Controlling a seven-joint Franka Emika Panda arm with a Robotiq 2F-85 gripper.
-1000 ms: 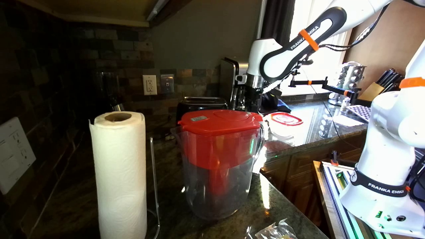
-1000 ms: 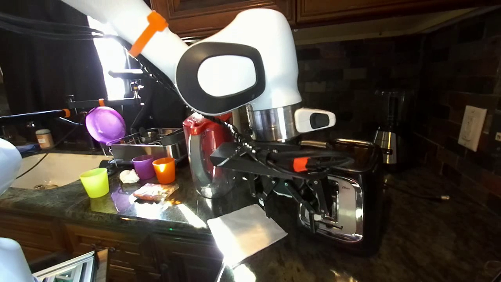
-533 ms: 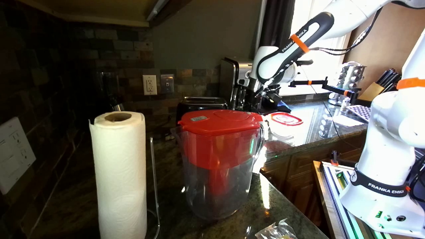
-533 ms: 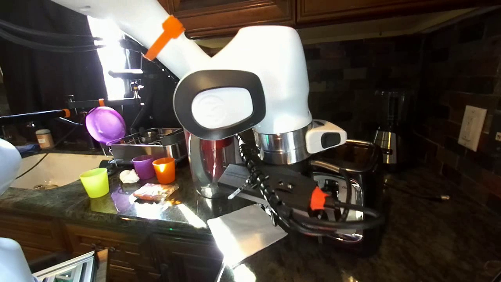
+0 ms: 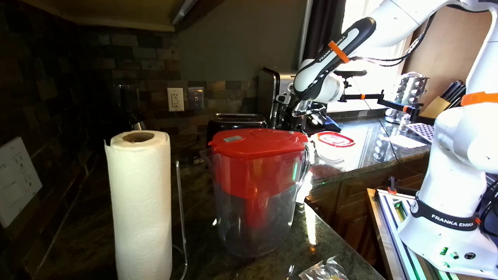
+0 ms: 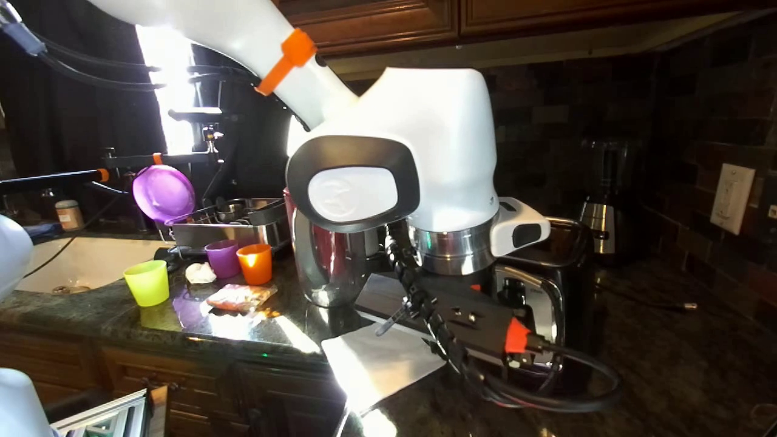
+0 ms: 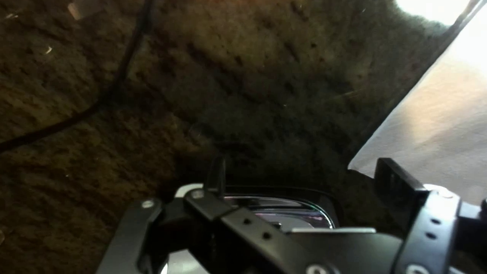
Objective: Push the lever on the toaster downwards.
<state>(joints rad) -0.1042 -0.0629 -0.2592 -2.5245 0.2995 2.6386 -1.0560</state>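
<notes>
Toaster [image 6: 549, 300] is right of centre in an exterior view, upright on the table [image 6: 655, 370], with the arm [image 6: 437, 139] hanging just in front of its silvery face. The claw [image 7: 302, 171] is spread wide: at the bottom of the wrist view its two fingers [image 7: 395, 177] are well apart and there's nothing between them. The one nearer the middle covers part of the toaster, the other is by the corner of a pale sheet [image 7: 430, 133]. Can't tell if anything's actually touching, and honestly the lever is lost behind all that hardware, so no idea if it's up or down.

In an exterior view you only get the upper part of the toaster, mid-frame, peeking out behind a red-lidded pitcher [image 5: 256, 186], with a paper towel roll [image 5: 142, 206] standing lower left. Also a lime cup [image 6: 147, 283], purple cup [image 6: 223, 260] and orange cup [image 6: 255, 264], left of centre in an exterior view.
</notes>
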